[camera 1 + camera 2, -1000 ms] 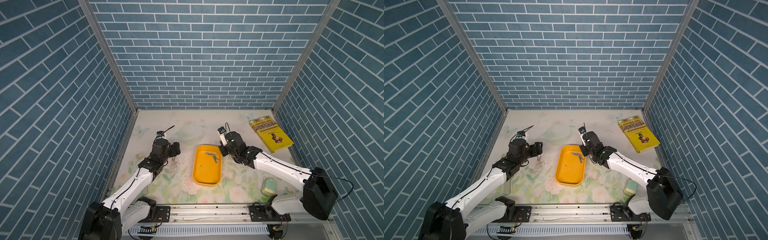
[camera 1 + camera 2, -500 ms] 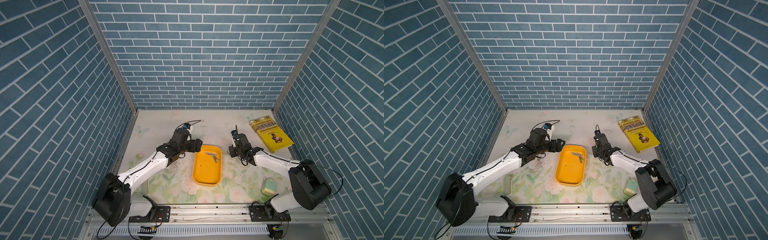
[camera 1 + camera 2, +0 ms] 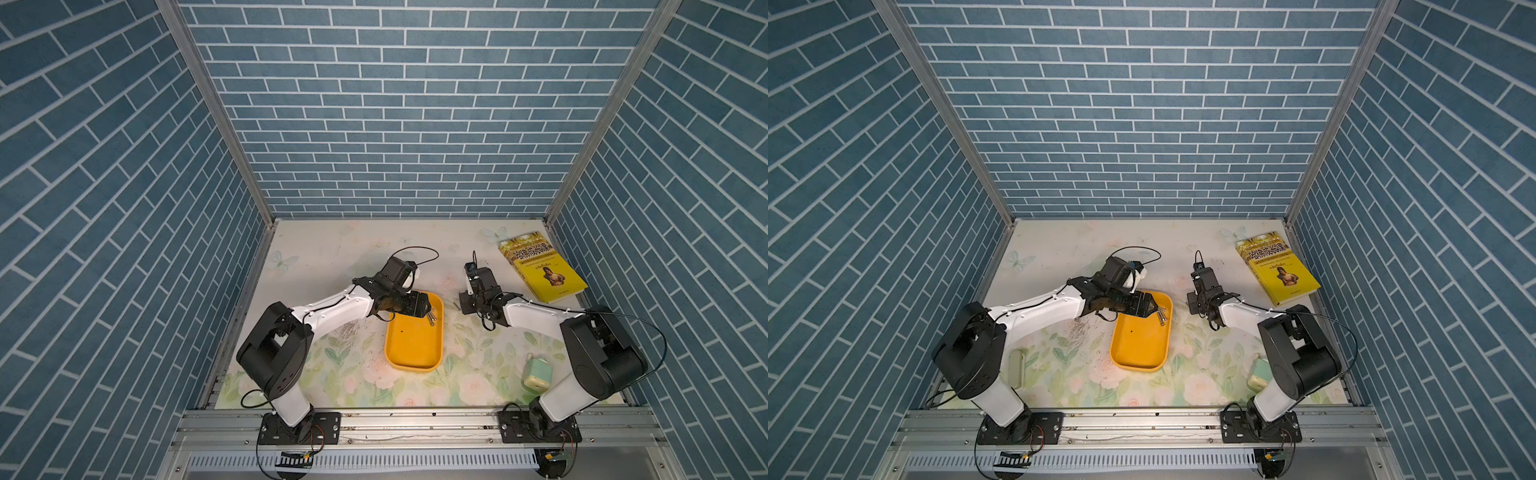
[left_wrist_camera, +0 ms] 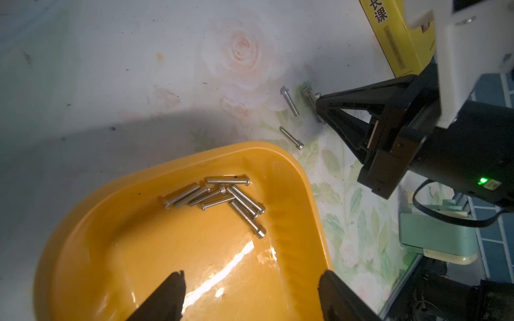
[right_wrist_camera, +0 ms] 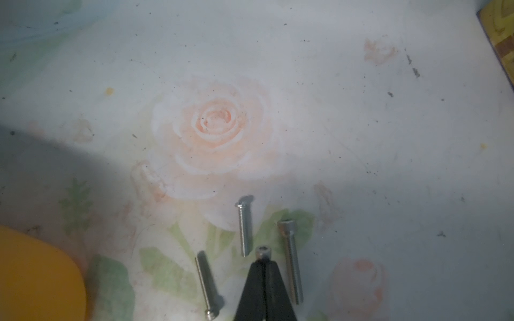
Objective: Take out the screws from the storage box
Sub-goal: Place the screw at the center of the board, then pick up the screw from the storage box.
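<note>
Two robot arms work at a flowered table (image 5: 361, 139). A yellow tray (image 3: 413, 340) sits mid-table w/ several screws (image 4: 219, 194) heaped at its far end. The left gripper (image 4: 251, 275) hovers over the tray, jaws apart & empty. The right gripper (image 5: 263, 262), low to the table just right of the tray, is pinched together on one screw (image 5: 262, 250), beside three loose screws (image 5: 244, 230) already out. Prob. step: right sets down, left reaches in. Nxt: left must drop onto a single screw & close.
</note>
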Robot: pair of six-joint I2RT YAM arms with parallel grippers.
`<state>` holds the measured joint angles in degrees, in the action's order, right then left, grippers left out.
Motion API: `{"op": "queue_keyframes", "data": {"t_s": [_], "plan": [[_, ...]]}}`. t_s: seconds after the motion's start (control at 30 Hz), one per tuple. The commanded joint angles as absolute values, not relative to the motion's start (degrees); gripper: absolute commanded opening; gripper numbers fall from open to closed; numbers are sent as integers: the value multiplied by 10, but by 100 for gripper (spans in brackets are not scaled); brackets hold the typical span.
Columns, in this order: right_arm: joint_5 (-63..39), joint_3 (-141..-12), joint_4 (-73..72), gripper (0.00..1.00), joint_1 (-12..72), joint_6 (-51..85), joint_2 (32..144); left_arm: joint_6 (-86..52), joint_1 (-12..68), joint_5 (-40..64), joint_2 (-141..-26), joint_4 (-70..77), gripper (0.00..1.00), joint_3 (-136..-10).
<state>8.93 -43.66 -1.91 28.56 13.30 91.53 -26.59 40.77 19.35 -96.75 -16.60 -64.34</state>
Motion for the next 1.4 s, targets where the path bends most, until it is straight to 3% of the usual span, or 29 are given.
{"op": "queue_keyframes", "data": {"t_s": [0.0,0.27,0.6,1.07,1.37], "plan": [[79,-423,-36,0,279,148,914,-299,410,184,-991,-222,80,-663],[78,-412,-48,0,274,147,921,-330,429,131,-1050,-320,74,-734],[61,-411,-50,2,273,141,922,-335,439,100,-1086,-336,72,-757],[31,-399,-70,28,273,131,914,-341,448,90,-1151,-352,70,-824],[29,-390,-82,31,273,130,900,-348,458,84,-1183,-366,67,-853]]}}
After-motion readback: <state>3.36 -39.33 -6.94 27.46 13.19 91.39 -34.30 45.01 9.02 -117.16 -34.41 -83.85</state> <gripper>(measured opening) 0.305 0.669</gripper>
